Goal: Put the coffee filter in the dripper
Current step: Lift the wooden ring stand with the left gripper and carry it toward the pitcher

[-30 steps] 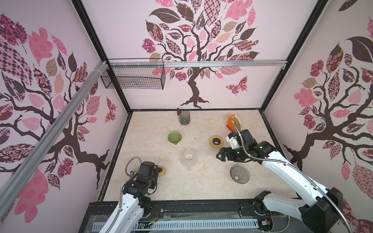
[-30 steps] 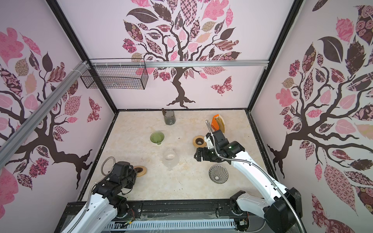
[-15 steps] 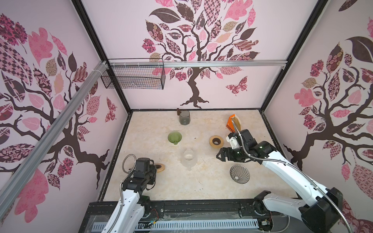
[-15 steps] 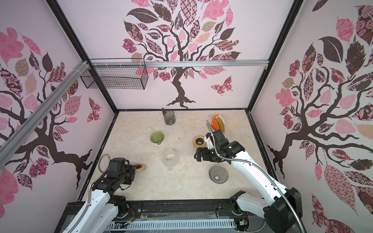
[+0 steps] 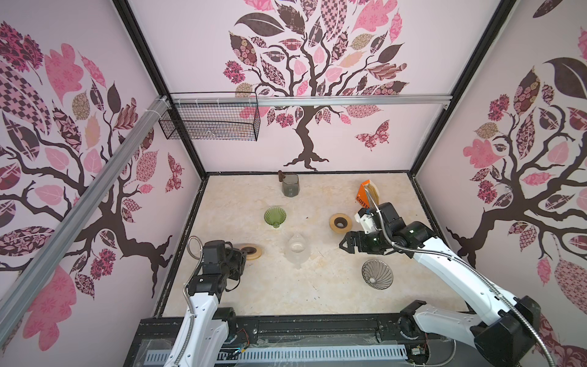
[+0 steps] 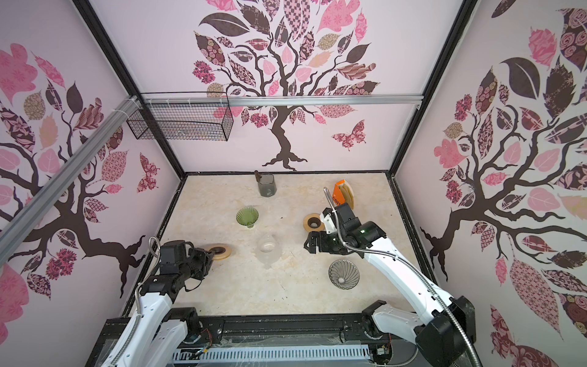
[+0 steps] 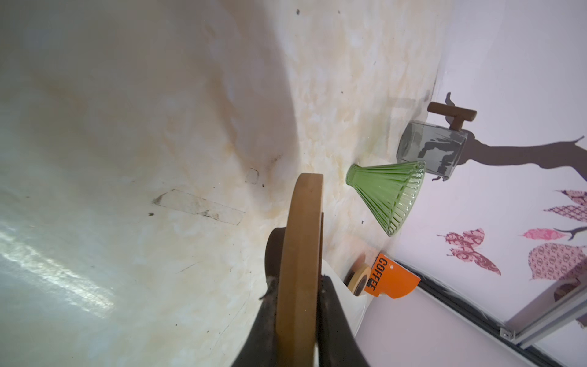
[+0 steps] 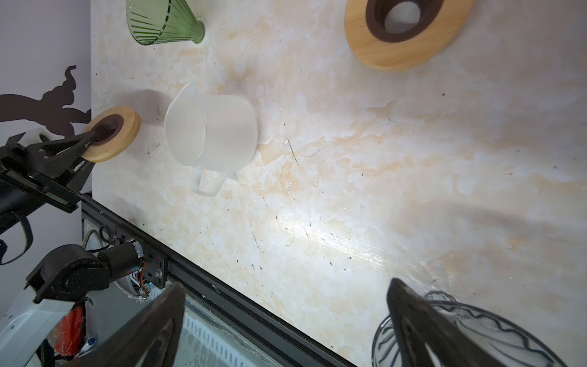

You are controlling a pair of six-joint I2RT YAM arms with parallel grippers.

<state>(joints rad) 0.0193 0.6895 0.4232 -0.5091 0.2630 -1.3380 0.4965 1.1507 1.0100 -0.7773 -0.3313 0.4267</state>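
Pale pink walls (image 5: 197,47) with tree decals (image 5: 306,136), wire basket (image 5: 209,124) on aluminium rail (image 5: 349,101), cream marbled tabletop (image 5: 286,292), black corner posts (image 5: 139,47).

Top views: bright, even diffuse light, sharp, with wide-angle stretch toward the edges. Wrist views: glare patch on the worktop (image 8: 317,232), broad soft shadows across it. Right pincer fingers (image 8: 152,330) sit close to the lens, blurred. Left wrist view is soft over much of the worktop.

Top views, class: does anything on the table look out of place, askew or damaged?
One oddity: the left gripper pinches a wooden ring at the left edge of the table, one finger through its hole, while the second ring lies free. Nothing looks spilled or broken.
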